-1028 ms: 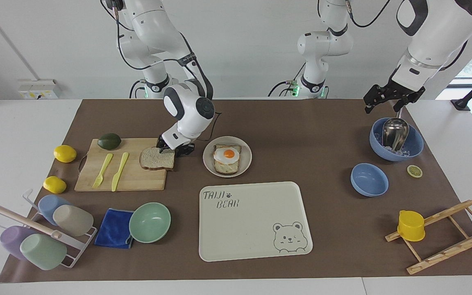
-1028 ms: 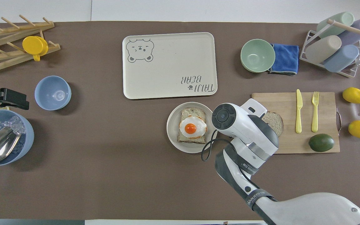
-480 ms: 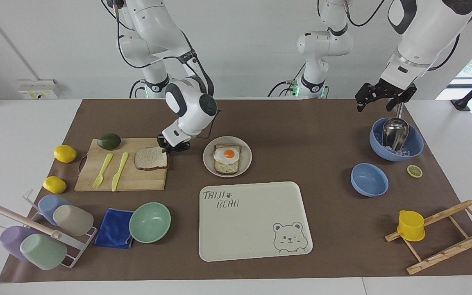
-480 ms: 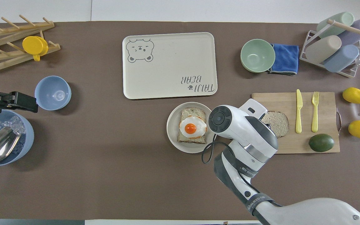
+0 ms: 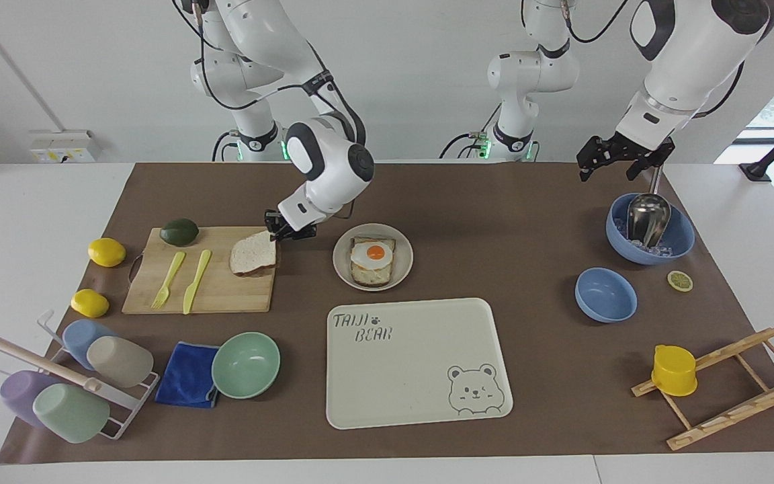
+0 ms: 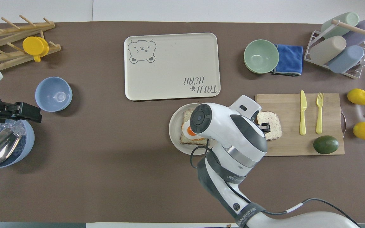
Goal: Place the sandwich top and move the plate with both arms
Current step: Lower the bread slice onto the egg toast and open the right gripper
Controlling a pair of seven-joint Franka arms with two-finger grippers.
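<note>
Right end effector has been clamped onto the sandwich top, whose gripped edge is now lifted off the cutting board; transfer to the plate can proceed. Left end effector waits with fingers apart over the surface's left-arm end. Counted: 1 plate, 1 tray, 3 bowls.

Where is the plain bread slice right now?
The sandwich top is tilted up over the cutting board's edge nearest the plate, pinched at one corner by the right claw, toward the right arm's end of the table.
</note>
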